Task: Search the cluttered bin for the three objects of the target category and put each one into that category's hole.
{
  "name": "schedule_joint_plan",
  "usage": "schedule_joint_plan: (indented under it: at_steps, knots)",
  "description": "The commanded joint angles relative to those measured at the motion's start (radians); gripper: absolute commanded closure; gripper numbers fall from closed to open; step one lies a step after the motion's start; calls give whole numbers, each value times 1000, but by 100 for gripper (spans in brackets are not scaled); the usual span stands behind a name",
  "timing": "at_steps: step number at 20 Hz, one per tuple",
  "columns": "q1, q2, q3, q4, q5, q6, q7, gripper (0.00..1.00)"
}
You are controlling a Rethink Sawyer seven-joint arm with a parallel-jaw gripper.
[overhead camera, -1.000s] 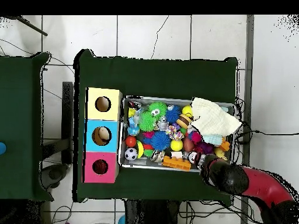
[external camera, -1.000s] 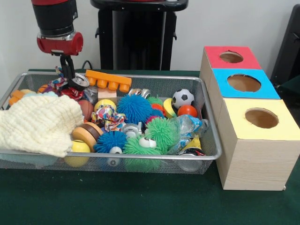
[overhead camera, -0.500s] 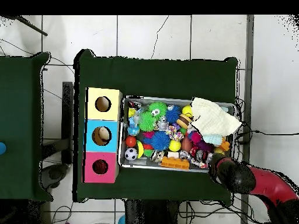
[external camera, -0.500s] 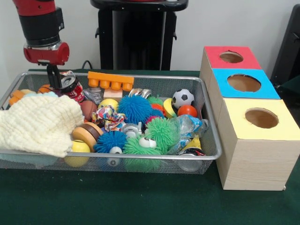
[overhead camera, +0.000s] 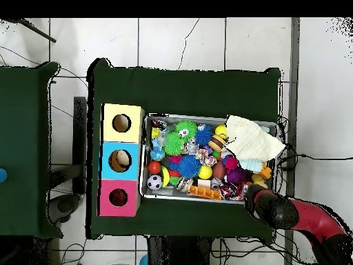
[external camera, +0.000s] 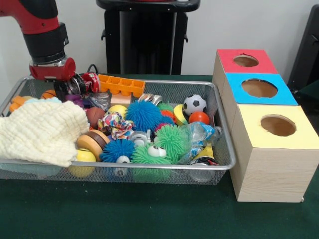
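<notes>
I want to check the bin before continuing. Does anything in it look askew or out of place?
Yes. The orange tray leans tilted against the bin's far wall, and the cream cloth hangs over the bin's rim.

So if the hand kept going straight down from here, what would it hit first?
Probably the jumble of small toys in the wire mesh bin's back corner, under the hand, beside the crushed red metal can. Depth is unclear, and which toy lies first cannot be told.
</notes>
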Motion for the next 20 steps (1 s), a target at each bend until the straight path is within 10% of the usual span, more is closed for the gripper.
schedule_joint_plan:
  at_steps: [1,10,11,20]
  knots:
    - [-8,101,83,-106,-116,40,-285,100]
    - [-14,159,81,-151,-136,23,-239,100]
    - [-15,161,81,-152,-132,24,-231,0]
    - [-1,151,86,-149,-155,21,-237,0]
